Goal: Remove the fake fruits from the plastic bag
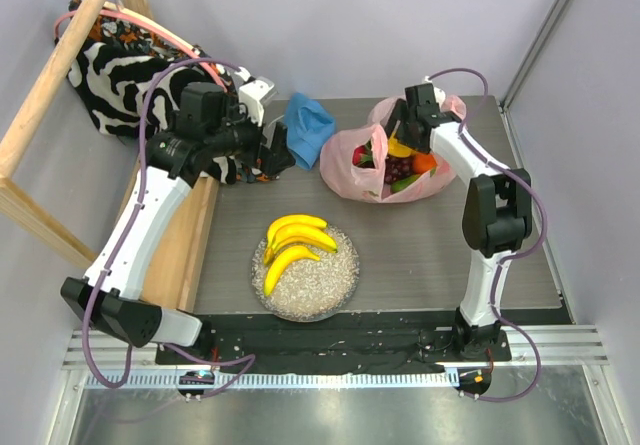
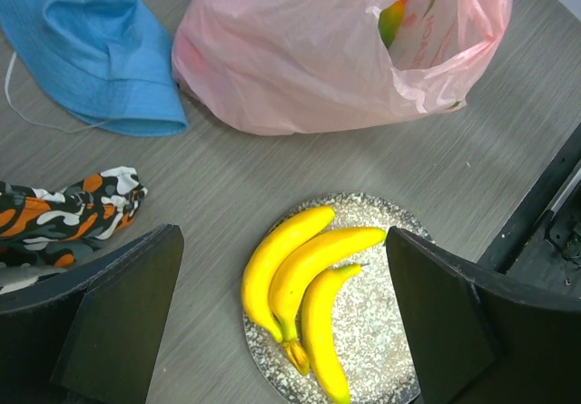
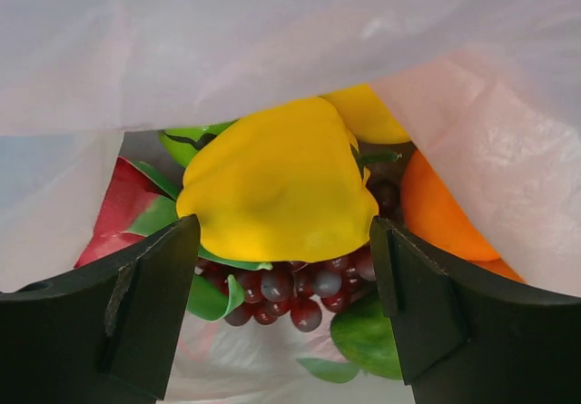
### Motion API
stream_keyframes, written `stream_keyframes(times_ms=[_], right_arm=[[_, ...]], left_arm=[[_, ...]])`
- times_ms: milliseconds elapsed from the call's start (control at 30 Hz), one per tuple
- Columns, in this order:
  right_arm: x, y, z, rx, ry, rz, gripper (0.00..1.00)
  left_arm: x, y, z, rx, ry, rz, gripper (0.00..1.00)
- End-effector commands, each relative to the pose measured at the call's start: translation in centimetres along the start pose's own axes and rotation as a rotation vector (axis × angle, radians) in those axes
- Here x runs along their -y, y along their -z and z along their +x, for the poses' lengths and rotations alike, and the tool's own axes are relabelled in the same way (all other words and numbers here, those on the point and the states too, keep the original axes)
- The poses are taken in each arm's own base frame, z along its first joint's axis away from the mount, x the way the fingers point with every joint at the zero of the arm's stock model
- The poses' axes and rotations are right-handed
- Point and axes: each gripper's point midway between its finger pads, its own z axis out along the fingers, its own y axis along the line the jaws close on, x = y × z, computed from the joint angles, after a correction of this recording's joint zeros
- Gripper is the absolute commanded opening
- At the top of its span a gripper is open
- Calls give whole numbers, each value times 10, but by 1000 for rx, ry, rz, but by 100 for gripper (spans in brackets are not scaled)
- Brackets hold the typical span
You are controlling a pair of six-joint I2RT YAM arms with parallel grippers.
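The pink plastic bag (image 1: 350,172) lies at the back right of the table, its mouth toward the near side. My right gripper (image 1: 393,141) is in that mouth, open. In the right wrist view its fingertips (image 3: 186,236) flank a yellow pepper (image 3: 281,182), at its lower corners. Around the pepper lie dark grapes (image 3: 300,290), an orange (image 3: 436,213), a red dragon fruit (image 3: 118,209) and a long green fruit (image 3: 182,142). The banana bunch (image 1: 296,247) rests on a speckled plate (image 1: 330,300). My left gripper (image 1: 272,155) hangs open and empty, high over the bananas (image 2: 304,277).
A blue cloth hat (image 1: 308,128) lies just left of the bag. Black-and-white patterned fabric (image 1: 120,75) hangs on a wooden frame (image 1: 50,85) at the far left. A wooden board (image 1: 185,245) runs along the table's left edge.
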Motion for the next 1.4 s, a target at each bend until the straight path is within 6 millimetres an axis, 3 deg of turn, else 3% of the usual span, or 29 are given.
stream_keyframes(times_ms=[0, 233, 500, 700, 800, 833, 900, 933, 1000, 1033, 1133, 1267, 1367], right_arm=[[-23, 14, -20, 4, -196, -76, 84], [-20, -2, -15, -37, -244, -80, 85], [-14, -37, 2, -84, -259, -43, 85], [-16, -61, -2, -71, -273, -32, 85], [-20, -63, -10, -53, -230, -68, 62], [-21, -61, -13, -45, -219, -82, 48], [-24, -53, -25, -30, -198, -135, 39], [-31, -37, -36, -12, -187, -183, 34], [-28, -24, -45, 5, -168, -211, 29], [-30, -2, -60, 49, -140, -237, 28], [-24, 25, -65, 74, -89, -266, 23], [-19, 91, -68, 133, -35, -321, 20], [-11, 117, -55, 137, 18, -335, 19]], left_arm=[[-6, 0, -7, -2, -15, -16, 100], [-18, -12, -1, -41, -26, -41, 100], [-27, -23, 2, -69, -27, -57, 100], [-30, -25, 7, -92, -26, -63, 100], [-30, -27, 7, -95, -27, -59, 100], [-31, -28, 6, -95, -27, -61, 100], [-32, -28, 3, -89, -33, -65, 100], [-33, -28, 1, -84, -37, -68, 100], [-33, -26, -2, -77, -49, -74, 100], [-34, -26, -3, -72, -53, -78, 100], [-34, -22, -7, -58, -69, -86, 100], [-31, -15, -12, -32, -83, -91, 100], [-26, -10, -19, -6, -80, -83, 100]])
